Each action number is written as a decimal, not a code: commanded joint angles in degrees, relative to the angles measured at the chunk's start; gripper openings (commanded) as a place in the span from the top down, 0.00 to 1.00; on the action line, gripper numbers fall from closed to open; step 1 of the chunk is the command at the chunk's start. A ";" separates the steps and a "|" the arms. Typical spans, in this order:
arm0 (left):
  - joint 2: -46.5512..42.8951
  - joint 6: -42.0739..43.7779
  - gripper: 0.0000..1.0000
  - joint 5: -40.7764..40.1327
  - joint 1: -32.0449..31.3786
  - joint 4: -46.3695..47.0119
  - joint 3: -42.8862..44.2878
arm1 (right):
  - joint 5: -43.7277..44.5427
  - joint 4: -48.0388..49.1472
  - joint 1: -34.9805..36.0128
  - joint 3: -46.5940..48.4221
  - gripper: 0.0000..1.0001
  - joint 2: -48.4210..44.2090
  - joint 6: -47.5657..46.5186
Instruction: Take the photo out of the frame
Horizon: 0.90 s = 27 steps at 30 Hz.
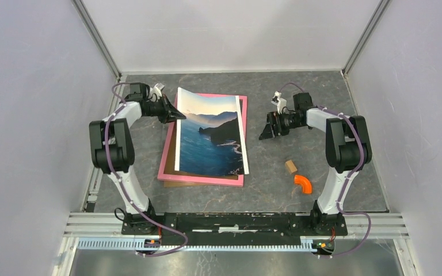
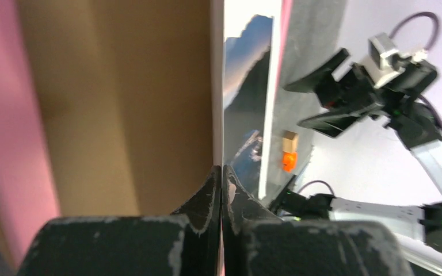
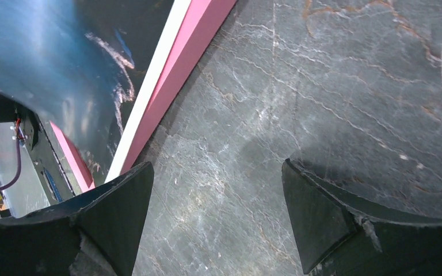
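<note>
The photo [image 1: 210,135], a sea and cliff print with a white border, lies slanted over the pink-rimmed frame [image 1: 201,179], its left edge raised. My left gripper [image 1: 178,115] is shut on that left edge near the far corner. In the left wrist view the gripper [image 2: 223,169] pinches the thin sheet [image 2: 244,92], with the frame's brown back [image 2: 121,103] beside it. My right gripper [image 1: 267,131] stands open over the table, just right of the frame. Between its fingers [image 3: 217,172] is only table; the photo [image 3: 46,69] and the pink rim [image 3: 178,69] are at upper left.
A small wooden block [image 1: 290,166] and an orange curved piece [image 1: 303,183] lie on the grey marbled table [image 1: 276,190] to the right of the frame, near the right arm. White walls close in the back and both sides.
</note>
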 commanded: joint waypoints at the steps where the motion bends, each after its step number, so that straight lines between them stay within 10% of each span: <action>1: 6.19 12.94 0.98 -4.07 0.41 -8.40 9.56 | -0.94 0.80 2.26 -0.15 0.12 1.56 0.53; 8: 10.58 18.71 0.95 -5.68 0.50 -16.04 15.30 | 0.37 0.58 5.35 0.94 0.12 3.22 0.09; 16: 3.66 22.97 0.31 -13.98 1.13 -19.11 14.76 | 1.91 -0.12 7.68 4.99 0.12 5.66 0.35; 23: -1.67 23.83 0.00 -19.36 6.75 -17.68 7.42 | 5.68 -2.33 9.46 12.33 0.12 10.49 -0.68; 27: 0.40 25.15 0.00 -18.01 8.53 -15.31 6.41 | 7.18 -2.81 10.29 15.94 0.12 13.02 -0.71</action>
